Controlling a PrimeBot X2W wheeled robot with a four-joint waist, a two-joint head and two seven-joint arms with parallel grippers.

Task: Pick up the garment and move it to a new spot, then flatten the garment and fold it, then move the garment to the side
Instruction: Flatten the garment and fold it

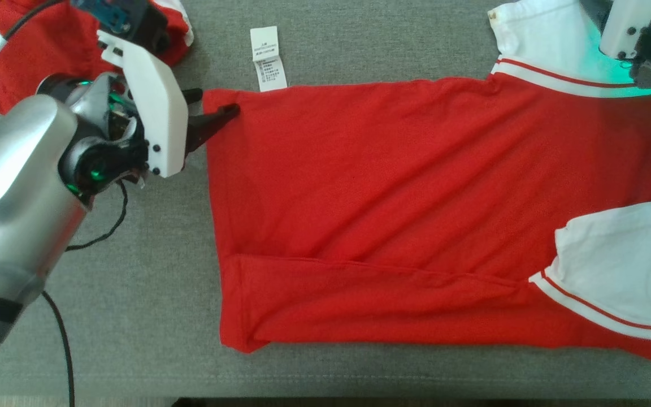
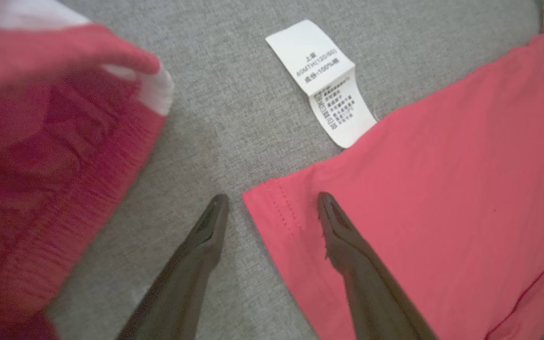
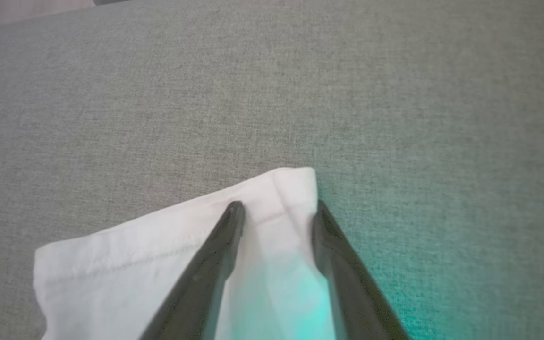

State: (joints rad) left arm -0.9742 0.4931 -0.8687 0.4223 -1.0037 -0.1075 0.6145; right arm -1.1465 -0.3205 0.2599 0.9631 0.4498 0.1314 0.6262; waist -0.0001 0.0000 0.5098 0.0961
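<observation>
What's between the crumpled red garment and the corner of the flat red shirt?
Bare grey surface, in the left wrist view, with one finger of the left gripper over it.

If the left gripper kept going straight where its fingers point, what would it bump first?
Probably the red shirt, whose corner already sits between the left gripper's open fingers. The white care label lies just beyond. How high the fingers are is unclear.

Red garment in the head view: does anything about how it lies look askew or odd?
Yes. The red garment is not fully flat: its near edge is doubled over in a long flap. Its white care label sticks out past the far edge onto the grey surface.
</observation>
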